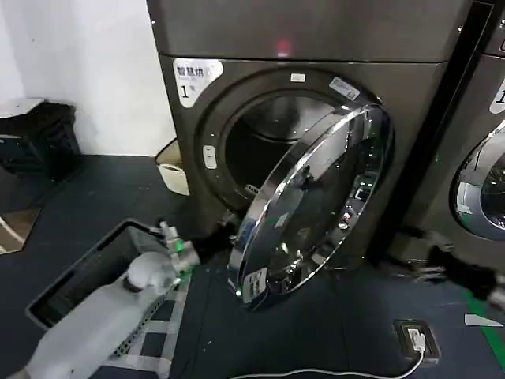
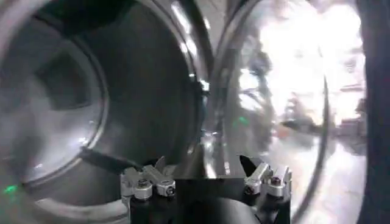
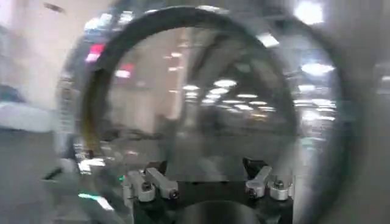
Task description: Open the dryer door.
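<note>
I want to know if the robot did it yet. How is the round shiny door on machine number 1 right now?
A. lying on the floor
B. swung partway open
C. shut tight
B: the dryer door stands angled out from the front, and the dark drum opening shows behind it.

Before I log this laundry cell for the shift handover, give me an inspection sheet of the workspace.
Surface: dark floor, bare in front of the machine.
Job's things: dryer door swung partly open, drum opening exposed.
Clutter: dark basket at left; beige container by the dryer.
Grippers: left gripper open at the door's lower edge; right gripper open, facing a round door.
Cables: white cable to a floor socket.
Surroundings: white wall; neighbouring machine on the right.
</note>
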Robot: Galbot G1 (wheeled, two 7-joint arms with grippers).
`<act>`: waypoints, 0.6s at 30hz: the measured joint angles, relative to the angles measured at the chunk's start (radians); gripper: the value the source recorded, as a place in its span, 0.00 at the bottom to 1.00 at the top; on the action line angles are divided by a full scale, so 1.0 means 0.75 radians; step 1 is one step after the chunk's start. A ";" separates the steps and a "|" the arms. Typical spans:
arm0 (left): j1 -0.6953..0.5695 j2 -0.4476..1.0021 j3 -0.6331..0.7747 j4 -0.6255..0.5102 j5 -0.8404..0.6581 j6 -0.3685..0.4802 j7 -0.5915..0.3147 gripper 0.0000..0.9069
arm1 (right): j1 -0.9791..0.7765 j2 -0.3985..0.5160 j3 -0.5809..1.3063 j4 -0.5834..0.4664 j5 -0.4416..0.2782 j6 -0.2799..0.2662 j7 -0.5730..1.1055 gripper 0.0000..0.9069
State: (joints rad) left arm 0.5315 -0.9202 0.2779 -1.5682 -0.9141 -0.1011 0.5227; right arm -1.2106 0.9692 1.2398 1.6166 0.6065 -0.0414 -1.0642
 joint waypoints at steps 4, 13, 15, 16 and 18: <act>-0.031 -0.001 0.065 -0.049 -0.005 -0.005 0.003 1.00 | -0.035 0.040 0.188 0.054 -0.035 -0.019 0.267 1.00; -0.114 -0.058 0.225 -0.109 0.007 -0.028 -0.010 1.00 | -0.153 0.093 0.552 0.178 -0.081 -0.099 0.780 1.00; -0.143 -0.085 0.266 -0.100 0.008 -0.028 -0.016 1.00 | -0.174 0.093 0.621 0.174 -0.130 -0.102 0.875 1.00; -0.159 -0.101 0.287 -0.093 0.013 -0.028 -0.014 1.00 | -0.183 0.096 0.658 0.172 -0.154 -0.101 0.922 1.00; -0.195 -0.134 0.331 -0.070 0.032 -0.028 -0.016 1.00 | -0.201 0.101 0.717 0.171 -0.190 -0.103 0.987 1.00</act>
State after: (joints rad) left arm 0.3854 -1.0209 0.5261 -1.6211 -0.8900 -0.1220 0.5108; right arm -1.3613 1.0446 1.7778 1.7451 0.4640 -0.1184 -0.3237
